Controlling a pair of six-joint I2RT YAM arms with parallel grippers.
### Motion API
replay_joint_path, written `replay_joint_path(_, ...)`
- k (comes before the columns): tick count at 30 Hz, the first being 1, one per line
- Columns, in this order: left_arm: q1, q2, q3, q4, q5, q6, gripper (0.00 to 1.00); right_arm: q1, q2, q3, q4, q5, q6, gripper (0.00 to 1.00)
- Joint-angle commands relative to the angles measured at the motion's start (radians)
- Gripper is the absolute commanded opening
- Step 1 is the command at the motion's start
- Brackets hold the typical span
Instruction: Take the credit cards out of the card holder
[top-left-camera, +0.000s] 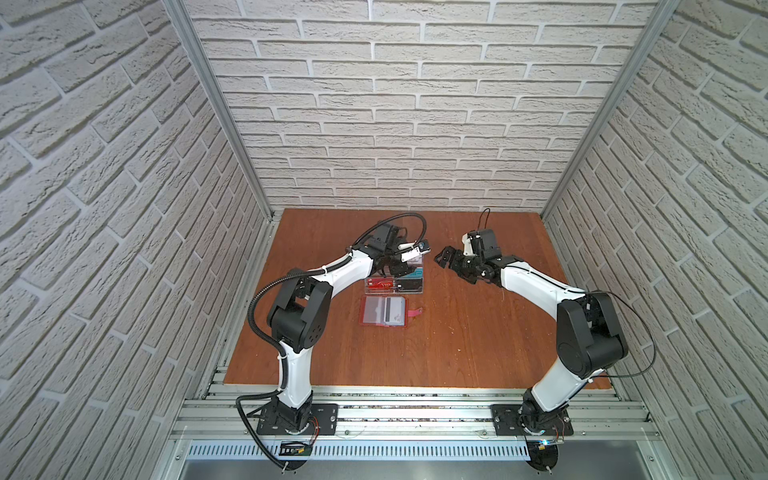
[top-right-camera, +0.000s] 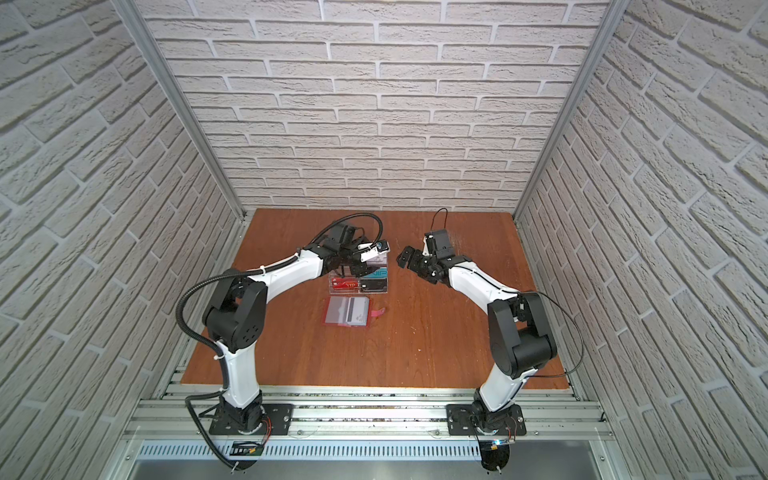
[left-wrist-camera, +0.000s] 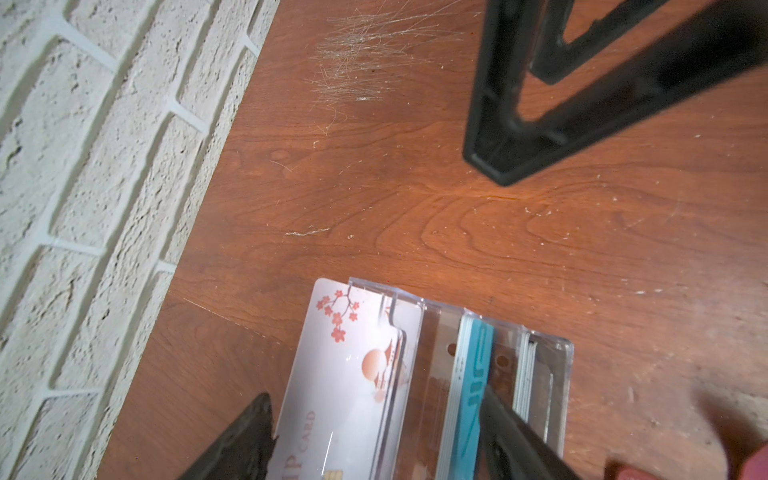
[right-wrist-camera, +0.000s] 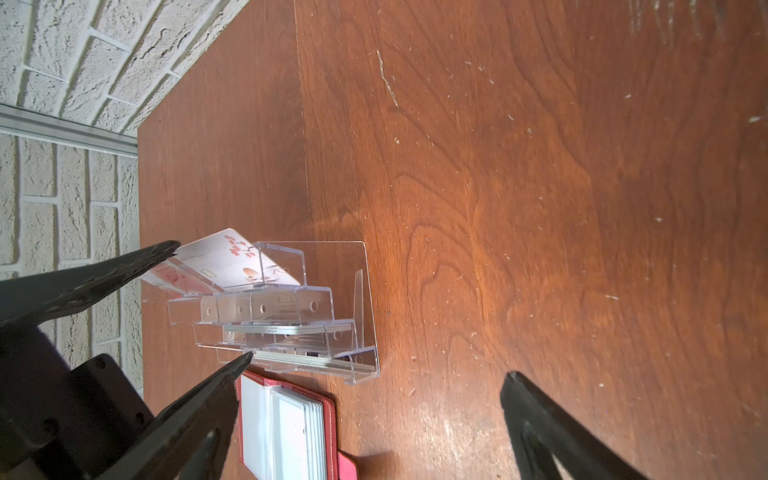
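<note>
Surface (top-left-camera: 457, 332): reddish wood, scratched.

Card holder (top-left-camera: 372, 311) (top-right-camera: 336, 311): red, lying open and flat near the middle of the surface, a little toward the left edge. Its snap tab (top-left-camera: 415, 311) is turned out to the right. A pale card with a dark stripe (top-left-camera: 395, 309) is seen in the top sleeve. In the right wrist view the holder (right-wrist-camera: 330, 415) shows a stack of clear sleeves with white cards (right-wrist-camera: 291, 428) in them.

Clear acrylic tiered rack (top-left-camera: 395, 291) (right-wrist-camera: 361, 299): placed just beyond the holder, toward the far edge, not touching it. The front tier holds a red VIP card (top-left-camera: 380, 284) and a dark stack (top-left-camera: 409, 285). A teal stack (left-wrist-camera: 473, 365) is seen in the tier behind.

White card with red blossoms and a sun (left-wrist-camera: 345, 374) (right-wrist-camera: 232, 253): tilted in the rear tier, jutting past the rack wall.

Left claw (left-wrist-camera: 376, 392): held over the rack's rear tiers, jaws apart. One finger (right-wrist-camera: 124, 266) is touching the white card's edge; the other is seen over the teal stack. The card is not clamped.

Right claw (top-left-camera: 446, 259) (top-right-camera: 409, 257): jaws wide apart, nothing between them. It is held above the surface to the right of the rack, clear of it.
</note>
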Motion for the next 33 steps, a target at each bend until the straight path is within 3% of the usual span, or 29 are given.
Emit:
replay_joint_path(1,0.001,-0.057,-0.019,0.070,0.025,-0.026,0.78,-0.005,0.013,0.029,0.033,-0.015,0.021,1.00)
replay_joint_path(11,0.002,-0.190,-0.083,0.186,0.044,-0.123,0.82,-0.006,-0.017,-0.001,0.031,-0.016,0.015,1.00)
replay_joint_path(12,0.002,-0.208,-0.094,0.194,0.042,-0.138,0.83,-0.006,-0.023,-0.005,0.030,-0.015,0.017,1.00)
replay_joint_path(14,0.002,-0.251,-0.135,0.223,0.031,-0.172,0.98,-0.003,-0.039,-0.016,0.029,-0.014,0.019,1.00)
replay_joint_path(19,-0.004,-0.363,-0.272,0.318,-0.055,-0.275,0.98,0.019,-0.079,-0.049,0.025,-0.005,0.019,1.00)
replay_joint_path(24,-0.030,-0.455,-0.366,0.261,-0.200,-0.305,0.98,0.083,-0.117,-0.095,0.018,0.035,-0.001,1.00)
replay_joint_path(28,-0.030,-0.522,-0.424,0.199,-0.189,-0.385,0.98,0.148,-0.123,-0.143,0.042,0.063,-0.008,1.00)
replay_joint_path(33,-0.029,-0.625,-0.508,0.128,-0.174,-0.610,0.98,0.261,-0.099,-0.157,0.038,0.119,-0.030,1.00)
